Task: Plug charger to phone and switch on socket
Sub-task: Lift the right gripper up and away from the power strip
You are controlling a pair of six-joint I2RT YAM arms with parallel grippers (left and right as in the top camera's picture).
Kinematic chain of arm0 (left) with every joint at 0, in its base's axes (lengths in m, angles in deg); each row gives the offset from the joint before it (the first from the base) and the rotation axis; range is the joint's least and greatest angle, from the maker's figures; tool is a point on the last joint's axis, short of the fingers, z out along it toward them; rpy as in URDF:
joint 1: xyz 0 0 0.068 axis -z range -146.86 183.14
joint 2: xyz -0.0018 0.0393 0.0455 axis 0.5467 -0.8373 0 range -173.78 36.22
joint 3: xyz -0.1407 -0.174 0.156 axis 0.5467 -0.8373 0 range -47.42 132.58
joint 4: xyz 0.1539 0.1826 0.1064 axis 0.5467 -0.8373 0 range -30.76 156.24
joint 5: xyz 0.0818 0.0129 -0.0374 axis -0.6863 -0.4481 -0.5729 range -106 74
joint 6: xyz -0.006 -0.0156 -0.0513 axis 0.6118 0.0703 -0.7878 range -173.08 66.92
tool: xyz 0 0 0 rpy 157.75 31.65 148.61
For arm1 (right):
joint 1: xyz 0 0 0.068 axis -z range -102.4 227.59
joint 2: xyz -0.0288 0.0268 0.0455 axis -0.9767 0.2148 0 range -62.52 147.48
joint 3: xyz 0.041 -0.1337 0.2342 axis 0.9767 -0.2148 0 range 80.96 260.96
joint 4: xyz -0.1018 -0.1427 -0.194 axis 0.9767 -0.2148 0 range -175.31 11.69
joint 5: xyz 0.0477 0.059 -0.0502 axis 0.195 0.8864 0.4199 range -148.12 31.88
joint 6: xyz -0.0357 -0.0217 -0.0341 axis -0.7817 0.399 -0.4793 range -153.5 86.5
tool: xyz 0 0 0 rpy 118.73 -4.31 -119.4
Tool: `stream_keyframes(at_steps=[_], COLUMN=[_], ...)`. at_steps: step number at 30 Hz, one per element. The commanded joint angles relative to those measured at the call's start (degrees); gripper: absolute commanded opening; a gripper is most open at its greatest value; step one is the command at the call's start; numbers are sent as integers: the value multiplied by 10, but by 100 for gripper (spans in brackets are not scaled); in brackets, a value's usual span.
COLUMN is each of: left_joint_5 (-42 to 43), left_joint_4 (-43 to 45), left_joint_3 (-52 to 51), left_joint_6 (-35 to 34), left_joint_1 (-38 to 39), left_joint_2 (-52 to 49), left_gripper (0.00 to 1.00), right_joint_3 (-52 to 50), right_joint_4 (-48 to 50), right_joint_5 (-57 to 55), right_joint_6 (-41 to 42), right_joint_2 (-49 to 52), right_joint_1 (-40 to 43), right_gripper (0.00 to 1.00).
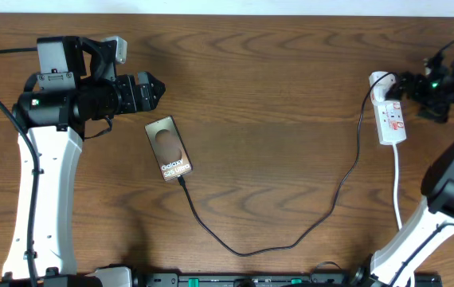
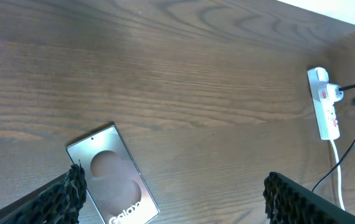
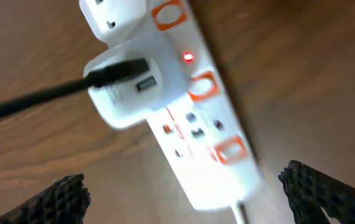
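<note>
The phone [image 1: 169, 148] lies flat on the table left of centre, and shows at the bottom of the left wrist view [image 2: 114, 175]. The black charger cable [image 1: 291, 239] runs from the phone's near end, where its tip sits, across the table to a white adapter in the socket strip [image 1: 390, 118]. A small red light glows on the strip [image 3: 190, 106] in the right wrist view. My left gripper [image 1: 154, 88] is open, above and left of the phone. My right gripper [image 1: 418, 86] is open, just right of the strip's far end.
The strip's white cord [image 1: 397, 187] runs toward the front edge at the right. The table is dark wood [image 1: 275, 96]. The arm bases stand at the front left and front right.
</note>
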Motion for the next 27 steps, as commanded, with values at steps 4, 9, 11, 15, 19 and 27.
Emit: stream_keyframes(at_steps=[4, 9, 11, 15, 19, 27], left_joint_5=[-3, -3, -3, -3, -3, -3], left_joint_4=[0, -1, -1, 0, 0, 0], left_joint_3=[9, 9, 9, 9, 9, 9], left_joint_6=[10, 10, 10, 10, 10, 10], left_joint_1=[0, 0, 0, 0, 0, 0], left_joint_2=[1, 1, 1, 1, 1, 1], left_gripper=[90, 90, 90, 90, 90, 90], right_joint_3=[0, 0, 0, 0, 0, 0], right_joint_4=[-25, -51, -59, -70, -83, -103], right_joint_5=[-62, -61, -61, -61, -61, -54], right_joint_6=[14, 25, 26, 36, 36, 36], right_joint_2=[-59, -88, -102, -137, -181, -268], right_joint_1=[4, 1, 0, -6, -7, -9], right_gripper=[99, 99, 99, 99, 99, 99])
